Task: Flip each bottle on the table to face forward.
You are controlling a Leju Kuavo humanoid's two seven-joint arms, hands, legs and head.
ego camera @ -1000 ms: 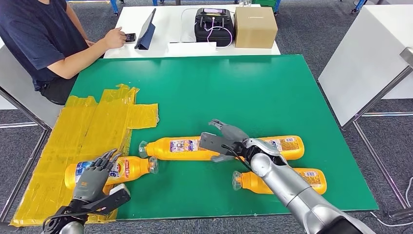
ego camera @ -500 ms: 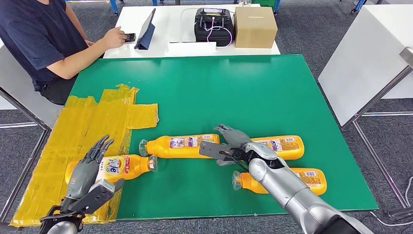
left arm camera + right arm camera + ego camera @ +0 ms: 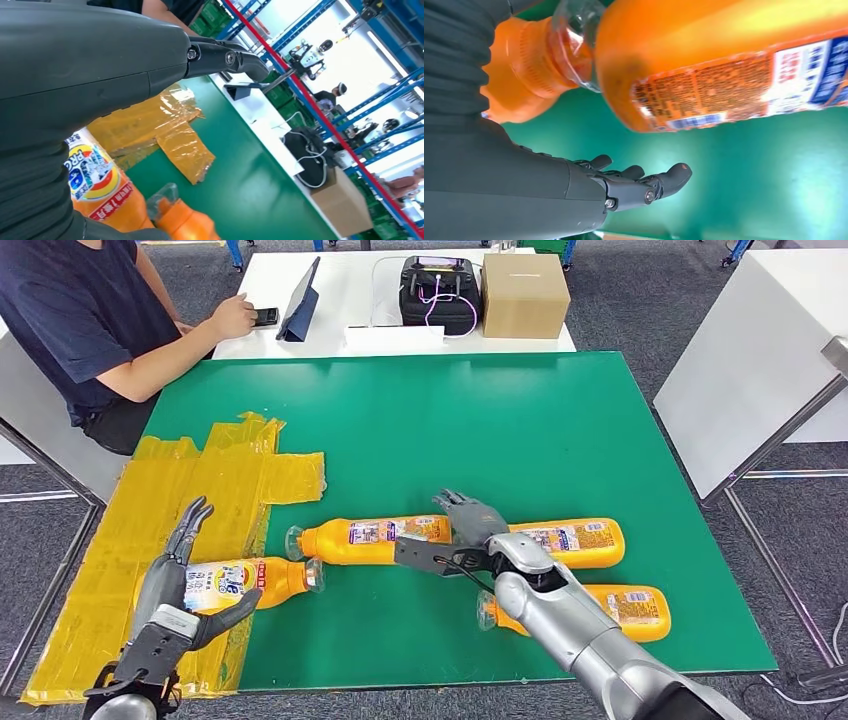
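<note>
1. The left hand [image 3: 170, 605] is sitting in the lower left of the head view, fingers spread and pointing up the frame, thumb out toward the right, gripping nothing; it is hovering over the left end of the leftmost bottle [image 3: 250, 583].
2. The right hand [image 3: 462, 538] is lying open near the frame's centre, fingers extended up-left, palm down, holding nothing; it is covering the spot where the long middle bottle [image 3: 365, 539] and the right upper bottle [image 3: 570, 538] meet.
3. Four orange bottles are lying on their sides, the fourth bottle [image 3: 625, 608] below the right forearm, in the lower right.
4. One yellow tape patch [image 3: 190, 510] is covering the left part of the green table [image 3: 480, 430]; the leftmost bottle is resting half on it.
5. The upper half of the green surface is lying open; the fourth bottle is lying near the table's bottom edge.
6. One person [image 3: 80, 330] is sitting at the upper left, beside the white table [image 3: 350, 280].
</note>
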